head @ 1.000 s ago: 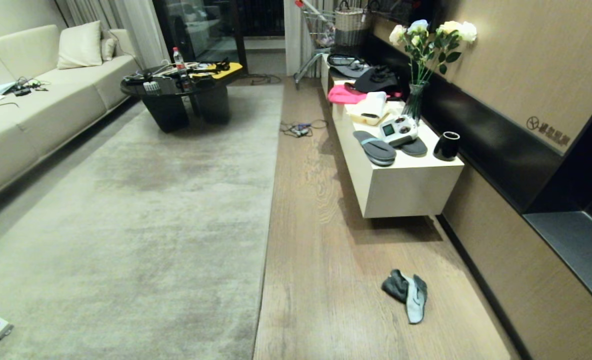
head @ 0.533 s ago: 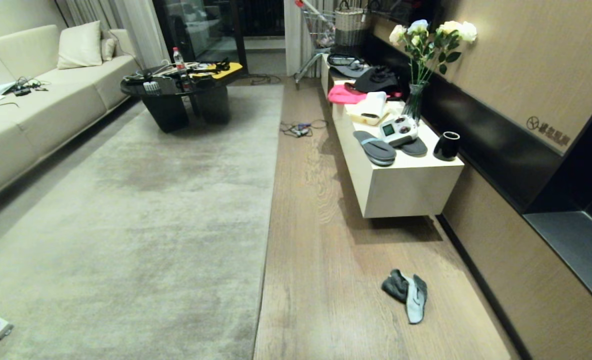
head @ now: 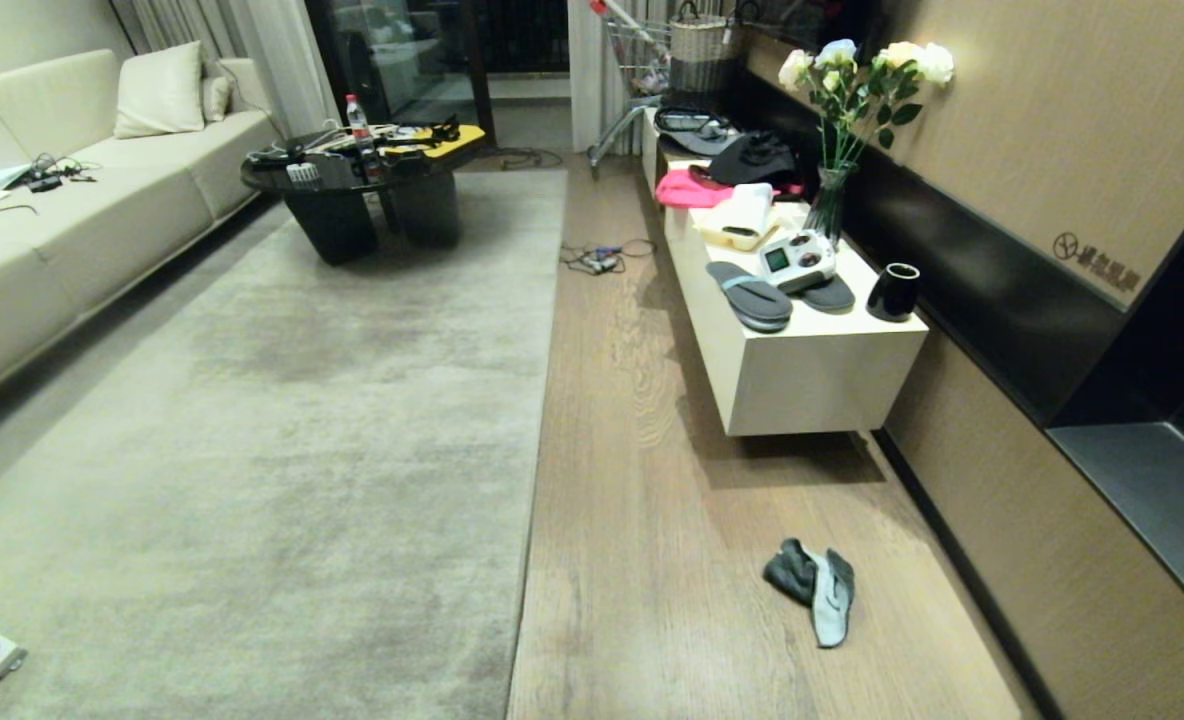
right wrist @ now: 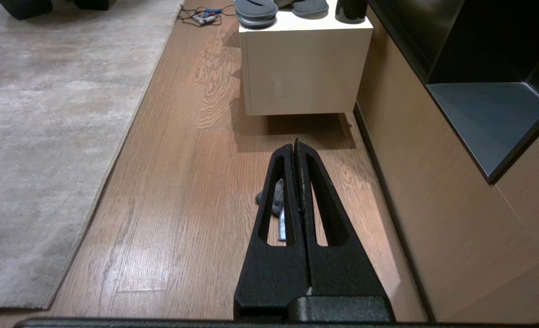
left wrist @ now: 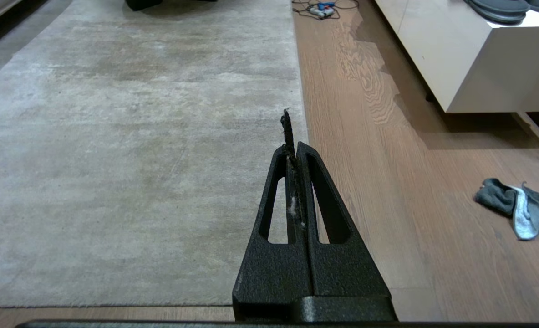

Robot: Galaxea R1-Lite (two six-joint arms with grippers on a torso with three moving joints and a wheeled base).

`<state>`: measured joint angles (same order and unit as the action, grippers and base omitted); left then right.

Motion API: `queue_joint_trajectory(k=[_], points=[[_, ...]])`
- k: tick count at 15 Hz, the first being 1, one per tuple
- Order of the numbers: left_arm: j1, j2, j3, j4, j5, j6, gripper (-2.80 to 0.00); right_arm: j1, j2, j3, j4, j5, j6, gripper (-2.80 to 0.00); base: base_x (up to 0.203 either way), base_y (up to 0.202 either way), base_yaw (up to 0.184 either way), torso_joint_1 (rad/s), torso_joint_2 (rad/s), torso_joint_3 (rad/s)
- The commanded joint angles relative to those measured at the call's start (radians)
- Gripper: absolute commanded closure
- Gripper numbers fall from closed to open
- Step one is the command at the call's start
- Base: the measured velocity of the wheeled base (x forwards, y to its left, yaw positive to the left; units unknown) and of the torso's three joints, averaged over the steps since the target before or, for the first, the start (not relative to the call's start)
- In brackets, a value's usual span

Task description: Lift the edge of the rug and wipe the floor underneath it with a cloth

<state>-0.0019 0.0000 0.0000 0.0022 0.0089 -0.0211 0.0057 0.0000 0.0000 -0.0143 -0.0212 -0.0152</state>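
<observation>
Nothing is started, it seems; the left gripper (left wrist: pixel 295 148) and right gripper (right wrist: pixel 296 146) both hang closed and empty; the cloth (head: pixel 814 585) lies on the floor (head: pixel 642 480), right of the flat rug edge (head: pixel 537 420); fetching it likely comes first.

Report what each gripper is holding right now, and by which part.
Nothing is held. The left gripper and right gripper are both shut on nothing, above the floor. The cloth lies there untouched.
</observation>
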Motion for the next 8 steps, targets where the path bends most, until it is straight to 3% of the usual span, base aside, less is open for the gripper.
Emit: queue_joint_trajectory(k=[1,3,8], points=[[0.0,0.002,0.0,-0.001,0.0,0.0,0.0,0.0,0.0,0.0,-0.001,0.0,-0.002,0.0,0.0,0.0,0.0,0.0,0.0,0.0],[0.0,0.002,0.0,-0.001,0.0,0.0,0.0,0.0,0.0,0.0,0.0,0.0,-0.001,0.0,0.0,0.0,0.0,-0.009,-0.09,-0.105],[0.0,0.002,0.0,0.001,0.0,0.0,0.0,0.0,0.0,0.0,0.0,0.001,-0.002,0.0,0.0,0.0,0.0,-0.01,-0.36,-0.383]])
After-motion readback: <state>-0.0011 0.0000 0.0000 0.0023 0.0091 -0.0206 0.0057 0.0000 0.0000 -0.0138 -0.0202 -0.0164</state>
